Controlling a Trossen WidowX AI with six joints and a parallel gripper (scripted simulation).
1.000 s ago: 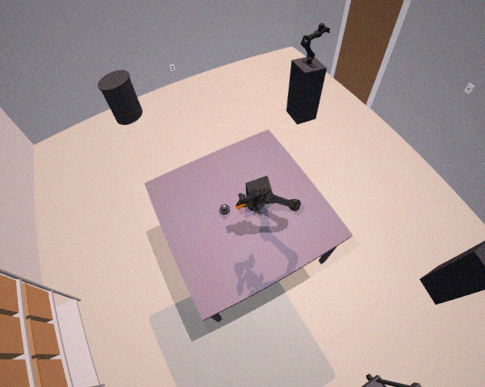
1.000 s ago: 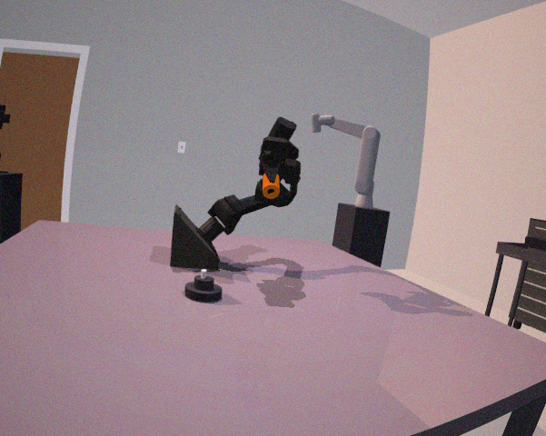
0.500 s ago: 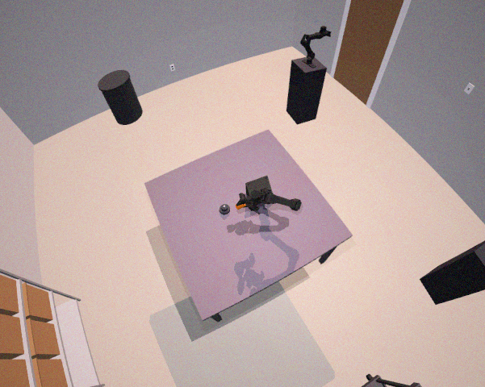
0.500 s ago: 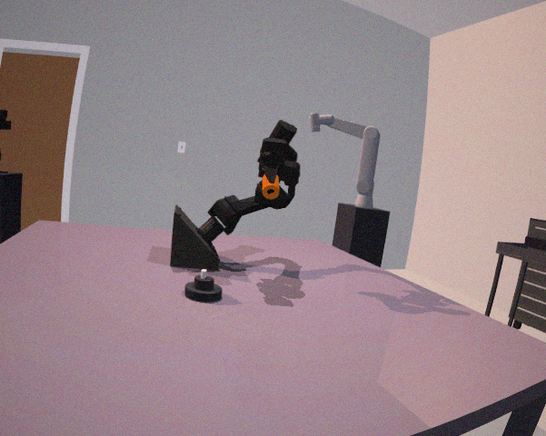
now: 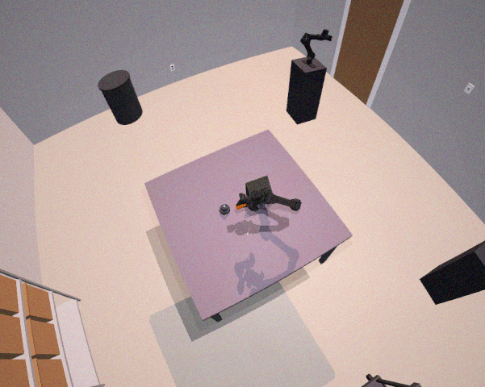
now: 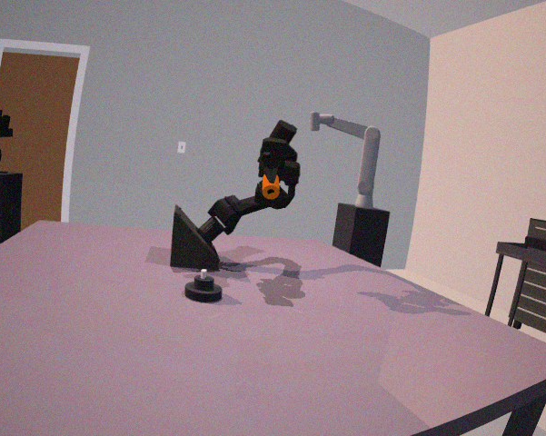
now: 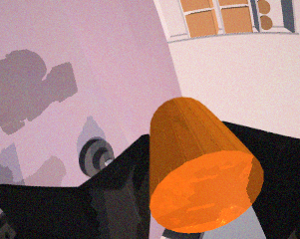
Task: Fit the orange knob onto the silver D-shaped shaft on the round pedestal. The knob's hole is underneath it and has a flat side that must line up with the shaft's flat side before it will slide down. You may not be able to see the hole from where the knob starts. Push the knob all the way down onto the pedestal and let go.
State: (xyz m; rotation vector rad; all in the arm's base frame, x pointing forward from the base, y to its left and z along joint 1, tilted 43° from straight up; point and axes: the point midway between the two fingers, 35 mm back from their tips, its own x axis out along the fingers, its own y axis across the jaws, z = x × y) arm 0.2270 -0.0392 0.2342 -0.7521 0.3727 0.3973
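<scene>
The orange knob (image 5: 240, 205) (image 6: 265, 183) (image 7: 204, 191) is held high above the table, tilted well off upright. Its underside with a dark hole faces the exterior view; the direction of the hole's flat side is too small to tell. My gripper (image 5: 242, 203) (image 6: 271, 176) (image 7: 184, 134) is shut on the knob, whose closed end faces the wrist camera. The black round pedestal (image 5: 224, 211) (image 6: 203, 294) (image 7: 86, 157) stands upright on the table, apart from the knob and lower. Its short silver shaft (image 6: 203, 272) (image 7: 109, 162) points up; its flat side cannot be made out.
The purple table (image 5: 192, 208) (image 6: 123, 366) (image 7: 135, 60) carries the arm's dark wedge-shaped base (image 5: 257, 185) (image 6: 188, 248), which stands behind the pedestal in the exterior view. Arm shadows fall on the table. Other arms on stands, a cylinder and shelves stand away from the table.
</scene>
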